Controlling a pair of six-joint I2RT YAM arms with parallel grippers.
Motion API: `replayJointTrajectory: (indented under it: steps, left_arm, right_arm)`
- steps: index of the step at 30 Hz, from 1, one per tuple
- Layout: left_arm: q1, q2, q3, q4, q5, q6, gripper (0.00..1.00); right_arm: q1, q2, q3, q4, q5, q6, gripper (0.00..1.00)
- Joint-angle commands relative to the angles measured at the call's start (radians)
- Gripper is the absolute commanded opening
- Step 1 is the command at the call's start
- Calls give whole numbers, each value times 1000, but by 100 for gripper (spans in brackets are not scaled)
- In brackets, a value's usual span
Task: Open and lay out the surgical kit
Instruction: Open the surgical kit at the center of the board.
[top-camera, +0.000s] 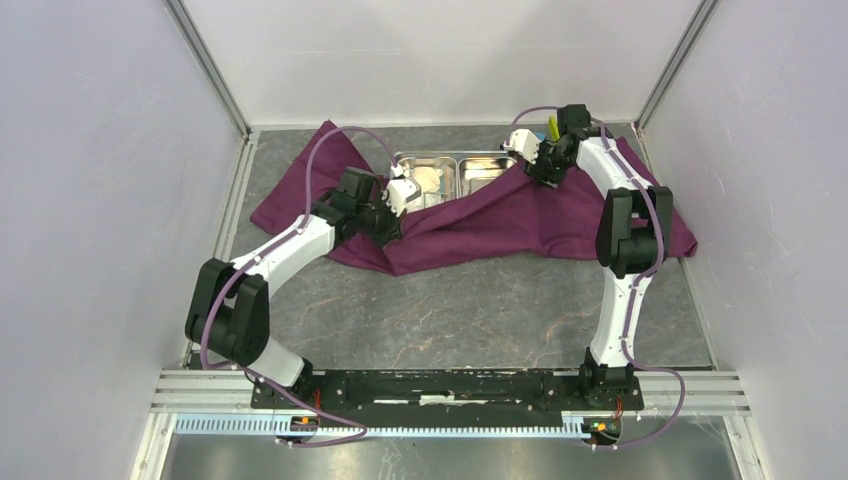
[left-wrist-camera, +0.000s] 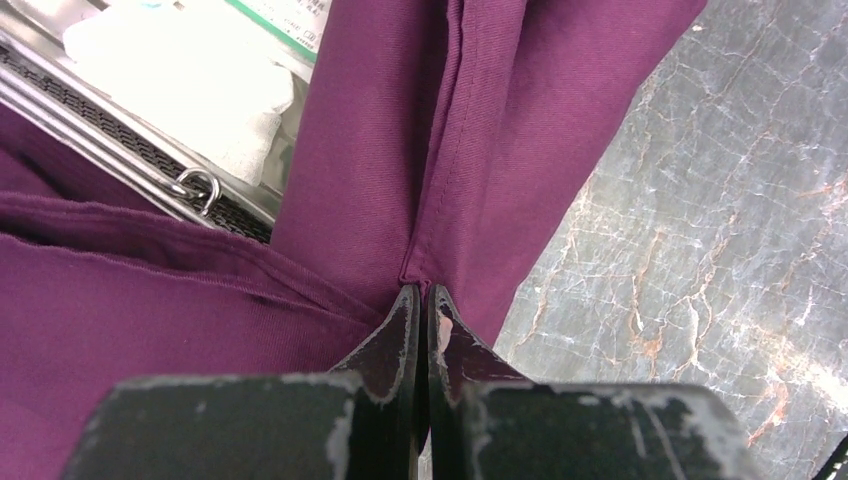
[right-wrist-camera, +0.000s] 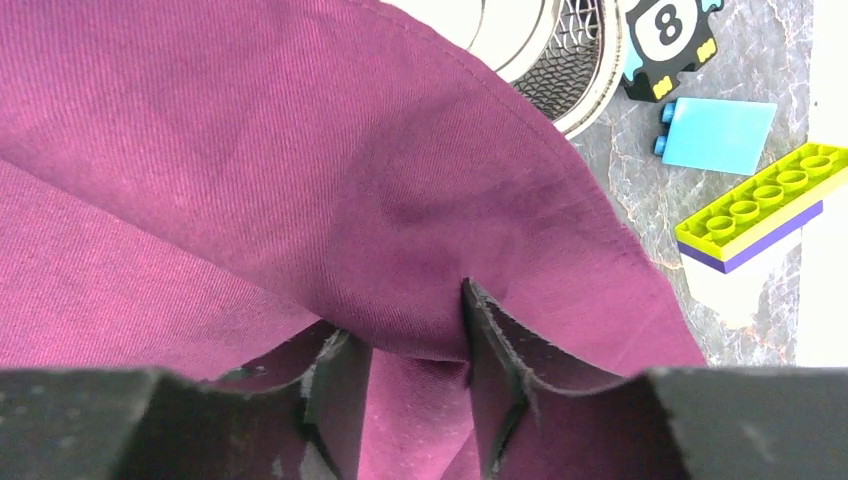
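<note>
While the left gripper (left-wrist-camera: 422, 300) is clamped tight on a hemmed fold, the plum cloth (top-camera: 520, 215) lies spread across the back of the table (top-camera: 480, 310), with its left corner near the left wall rail. The steel tray (top-camera: 450, 172) sits mid-back, the cloth draped over its near rim. White gauze (left-wrist-camera: 190, 80) shows in the left compartment. The right gripper (right-wrist-camera: 415, 340) is closing on a bunched fold at the tray's right end, cloth packed between the fingers. Blue block (right-wrist-camera: 715, 135) and yellow-green block (right-wrist-camera: 760, 205) lie just past that fold. The cloth's right corner reaches the right wall rail. Bare tabletop runs from the cloth's near edge to the arm bases.
</note>
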Motion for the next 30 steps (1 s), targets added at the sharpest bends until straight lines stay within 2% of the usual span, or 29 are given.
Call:
replayJointTrajectory:
  steps: [1,4,5,10,14,17,23,30]
  left_arm:
    - [-3,4,48,-1,-78,-29,2]
    - [-2,-1,68,-16,-134,-26,2]
    - [-2,-2,80,-26,-152,-22,2]
    - [-1,-24,159,-142,-225,4,2]
    - [-1,-124,142,-209,-223,19,2]
    - [-3,-244,72,-255,-205,56,2]
    - [-7,-549,-116,-439,-92,109,2]
    - [-16,-899,-223,-745,-39,256,2]
  right_arm:
    - [3,-38,5,53,12,-8,34]
    - [4,-93,-56,106,42,18,1]
    - [4,-118,-77,125,53,26,0]
    - [3,-280,-223,164,85,65,0]
    - [4,-528,-453,237,133,85,0]
    - [2,-718,-658,258,168,81,0]
    - [1,-1147,-1009,178,221,41,2]
    - [2,-1599,-1230,-60,211,-46,19]
